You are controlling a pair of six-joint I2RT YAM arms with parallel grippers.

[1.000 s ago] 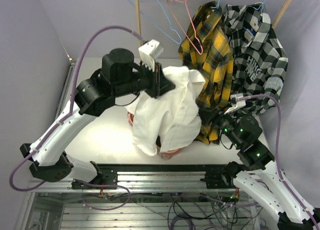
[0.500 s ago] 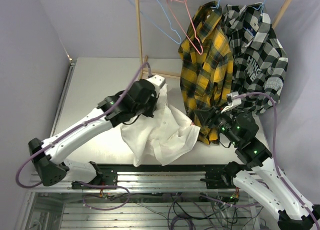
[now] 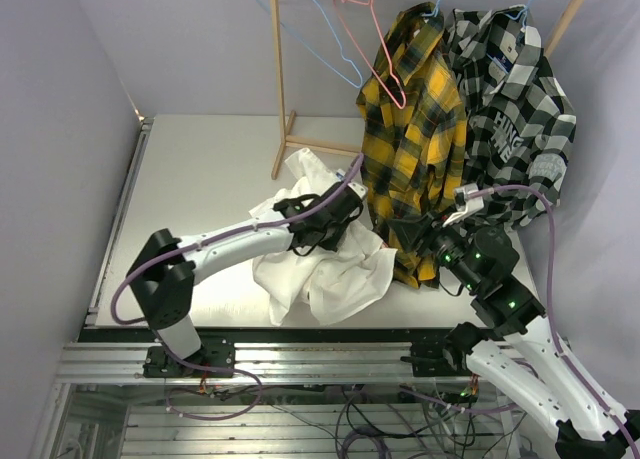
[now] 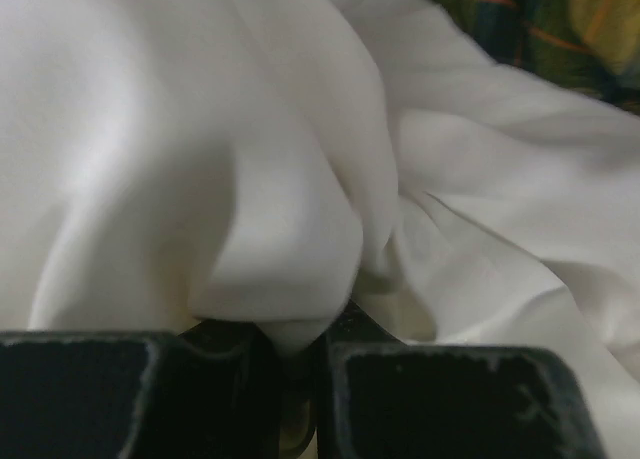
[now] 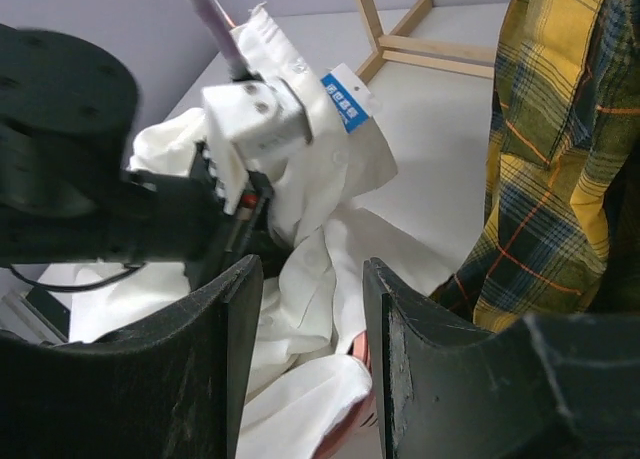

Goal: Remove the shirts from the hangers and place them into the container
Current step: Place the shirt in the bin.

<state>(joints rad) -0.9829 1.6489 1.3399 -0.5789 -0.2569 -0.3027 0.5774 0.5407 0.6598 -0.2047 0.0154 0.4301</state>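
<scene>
The white shirt (image 3: 320, 269) lies in a crumpled heap at the front middle of the worktop (image 3: 200, 169), draped over the container (image 5: 352, 424). Only a sliver of the container's salmon-pink edge peeks from under the cloth. The shirt's collar end, with a blue-and-white label, points toward the back. The left hand (image 3: 340, 229) is sunk into the top of the heap. From its own camera its fingers (image 4: 450, 399) stand nearly together, pinching a fold of the white fabric between them. The right hand (image 3: 422, 241) hangs just to the right of the heap, close beside the lower hem of the yellow-and-black plaid shirt (image 3: 415, 129). Its fingers (image 5: 215, 369) are apart with nothing between them, and they face the white shirt and the left wrist. The plaid shirt hangs from the rack, and the black-and-white checked shirt (image 3: 510, 109) hangs just right of it, their edges overlapping. Further left on the rail hang bare hangers, a light blue one (image 3: 310, 29) and a pink-red one (image 3: 375, 49) whose lower part lies against the plaid shirt. The rack's wooden pole (image 3: 280, 79) stands on the worktop behind the heap.
</scene>
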